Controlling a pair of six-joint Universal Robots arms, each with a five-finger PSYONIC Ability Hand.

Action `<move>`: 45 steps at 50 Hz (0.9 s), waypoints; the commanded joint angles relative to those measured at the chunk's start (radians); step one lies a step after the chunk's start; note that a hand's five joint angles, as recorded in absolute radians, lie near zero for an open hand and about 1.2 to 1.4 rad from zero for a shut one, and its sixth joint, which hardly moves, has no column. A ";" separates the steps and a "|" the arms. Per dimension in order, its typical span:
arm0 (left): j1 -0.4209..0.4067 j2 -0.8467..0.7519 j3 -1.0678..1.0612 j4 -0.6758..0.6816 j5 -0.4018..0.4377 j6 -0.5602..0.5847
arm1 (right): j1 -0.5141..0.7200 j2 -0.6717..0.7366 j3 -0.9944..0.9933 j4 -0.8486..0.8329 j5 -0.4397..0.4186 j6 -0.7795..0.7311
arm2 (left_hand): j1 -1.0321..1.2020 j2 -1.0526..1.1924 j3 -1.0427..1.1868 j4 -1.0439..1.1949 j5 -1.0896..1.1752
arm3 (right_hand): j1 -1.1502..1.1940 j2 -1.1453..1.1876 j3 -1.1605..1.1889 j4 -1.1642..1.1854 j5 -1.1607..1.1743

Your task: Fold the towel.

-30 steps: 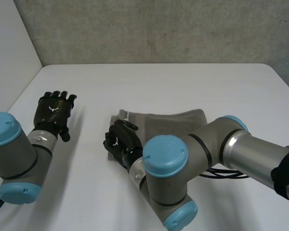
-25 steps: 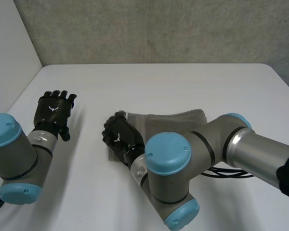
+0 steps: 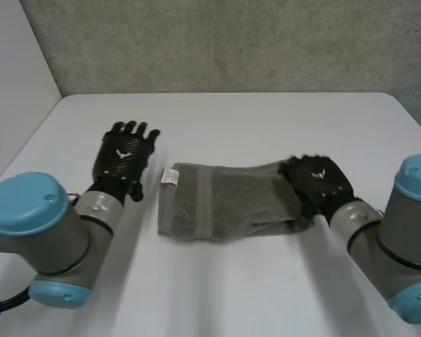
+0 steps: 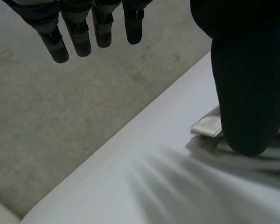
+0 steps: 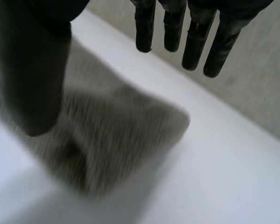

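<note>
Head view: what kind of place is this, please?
Probably a robotics lab or test room: a bare concrete wall, a plain white table, and a towel on it, with the left hand and right hand near its ends.

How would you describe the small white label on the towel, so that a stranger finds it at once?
On the white table lies one grey towel. Go to its end beside the left hand, to the corner farther from the robot. The label there is a small white tag, the only white patch on the grey cloth.
</note>
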 commanded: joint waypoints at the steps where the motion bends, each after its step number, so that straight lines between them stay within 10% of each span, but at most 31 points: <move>1: -0.068 -0.116 0.101 -0.032 -0.003 0.001 | -0.077 0.058 0.047 -0.023 -0.046 -0.016 | 0.040 0.040 0.041 0.041 0.009 | 0.146 0.155 0.152 0.156 0.141; 13: -0.082 -0.205 0.137 -0.094 -0.005 0.002 | -0.109 0.071 0.068 -0.122 -0.033 0.004 | 0.049 0.049 0.049 0.050 0.018 | 1.072 1.081 1.077 1.081 1.067; 32: -0.075 0.051 0.092 -0.117 -0.009 0.001 | -0.067 -0.018 -0.094 0.065 -0.020 -0.309 | 0.032 0.031 0.032 0.033 0.000 | 1.073 1.082 1.078 1.082 1.068; 45: -0.058 0.125 0.227 -0.195 -0.015 -0.067 | 0.413 0.329 -0.502 0.075 -0.056 -0.372 | 0.008 0.008 0.008 0.009 -0.023 | 1.073 1.082 1.078 1.082 1.068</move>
